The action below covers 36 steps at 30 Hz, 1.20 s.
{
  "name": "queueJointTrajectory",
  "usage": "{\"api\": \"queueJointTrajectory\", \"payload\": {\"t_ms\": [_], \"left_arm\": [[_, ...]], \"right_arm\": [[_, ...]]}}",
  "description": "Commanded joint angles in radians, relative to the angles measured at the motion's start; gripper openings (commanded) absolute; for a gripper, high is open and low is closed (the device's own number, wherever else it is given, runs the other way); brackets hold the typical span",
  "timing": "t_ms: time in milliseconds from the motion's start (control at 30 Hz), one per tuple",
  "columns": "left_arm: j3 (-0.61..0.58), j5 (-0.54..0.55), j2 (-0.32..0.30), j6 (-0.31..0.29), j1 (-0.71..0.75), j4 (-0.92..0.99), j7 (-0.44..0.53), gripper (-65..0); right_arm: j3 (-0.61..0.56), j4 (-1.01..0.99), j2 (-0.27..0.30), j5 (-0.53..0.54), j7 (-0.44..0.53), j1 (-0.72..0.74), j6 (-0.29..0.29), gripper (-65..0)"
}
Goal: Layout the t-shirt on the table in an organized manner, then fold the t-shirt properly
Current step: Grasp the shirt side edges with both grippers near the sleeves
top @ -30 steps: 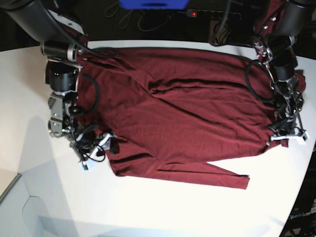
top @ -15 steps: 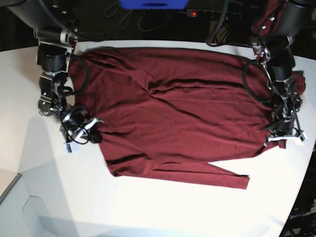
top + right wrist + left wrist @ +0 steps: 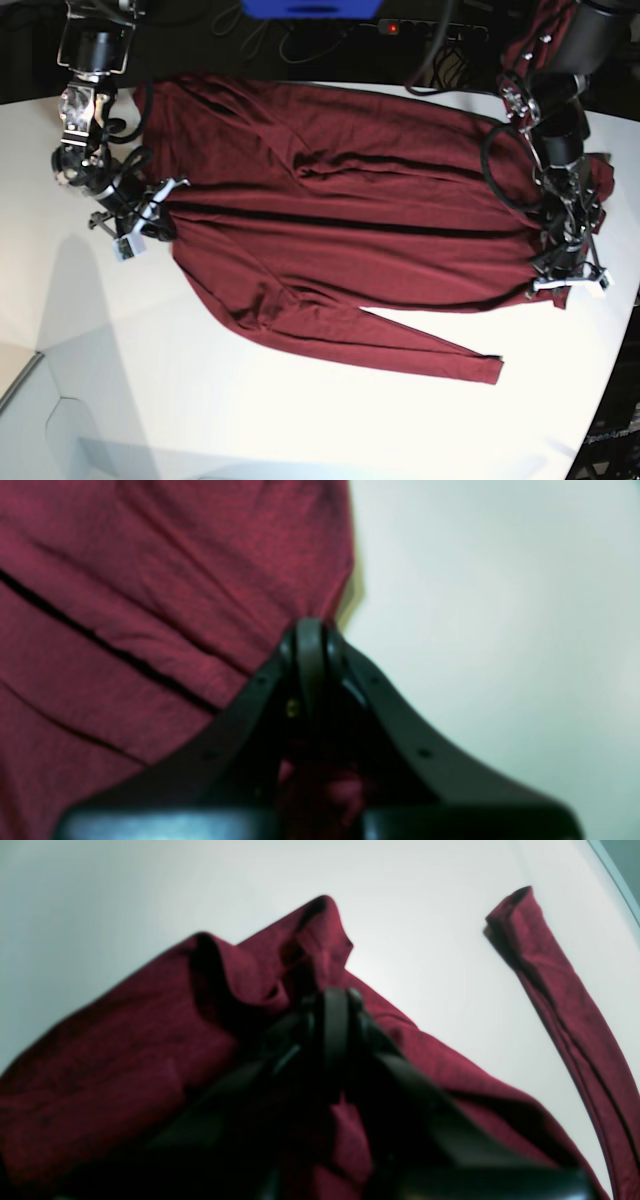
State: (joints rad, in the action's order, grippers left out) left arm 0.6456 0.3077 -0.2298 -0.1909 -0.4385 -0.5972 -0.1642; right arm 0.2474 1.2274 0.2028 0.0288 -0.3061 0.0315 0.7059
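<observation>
Both grippers pinch opposite edges of t-shirt (image 3: 350, 230), pulling it taut across table (image 3: 300, 420) to flatten wrinkles. Left gripper (image 3: 570, 275) and right gripper (image 3: 150, 215) clamped on fabric (sleeve trails loose toward the near edge).

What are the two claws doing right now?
Left gripper: shut on the shirt.
Right gripper: shut on the shirt's edge.

Right wrist view was blurred; t-shirt (image 3: 150, 630) cut off at top and left edges. Left wrist view: sleeve (image 3: 575, 1015) ran off right edge, gripper body hid cloth behind it.
</observation>
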Motion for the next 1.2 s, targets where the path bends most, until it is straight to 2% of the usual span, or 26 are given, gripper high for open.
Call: {"api": "queueJointTrajectory", "payload": {"t_ms": [0, 233, 400, 467, 633, 733, 933, 1167], "left_arm": [[0.0, -0.002, -0.007, -0.005, -0.024, -0.017, -0.002, -64.9], [0.0, -0.002, -0.006, -0.005, -0.038, -0.019, -0.002, -64.9], [-0.013, -0.002, -0.006, -0.005, -0.052, -0.019, -0.002, -64.9], [-0.034, 0.002, -0.007, -0.005, -0.058, -0.019, -0.002, -64.9], [-0.057, 0.003, -0.007, -0.005, -0.075, -0.019, -0.002, -64.9], [-0.057, 0.003, -0.006, -0.005, -0.081, -0.019, -0.002, -64.9], [-0.057, 0.002, -0.006, -0.005, -0.102, -0.017, -0.001, -64.9], [-0.057, 0.0, -0.006, -0.005, -0.122, -0.014, -0.001, -64.9]], "right_arm": [[0.002, 0.016, 0.01, -0.025, -0.032, -0.002, -0.008, -65.0], [0.002, 0.016, 0.017, -0.025, -0.032, -0.021, -0.008, -65.0], [0.076, 0.016, 0.01, -0.026, -0.034, -0.015, -0.008, -65.0], [0.077, 0.018, 0.01, -0.026, -0.034, -0.012, -0.008, -61.8], [0.077, 0.045, 0.01, -0.028, -0.034, 0.006, -0.008, -44.0], [0.077, 0.078, 0.01, -0.028, -0.034, 0.011, -0.008, -37.3], [0.076, 0.082, 0.01, -0.028, -0.032, 0.078, -0.008, -36.6], [0.073, -0.01, -0.009, -0.03, -0.034, 0.195, -0.008, -36.4]]}}
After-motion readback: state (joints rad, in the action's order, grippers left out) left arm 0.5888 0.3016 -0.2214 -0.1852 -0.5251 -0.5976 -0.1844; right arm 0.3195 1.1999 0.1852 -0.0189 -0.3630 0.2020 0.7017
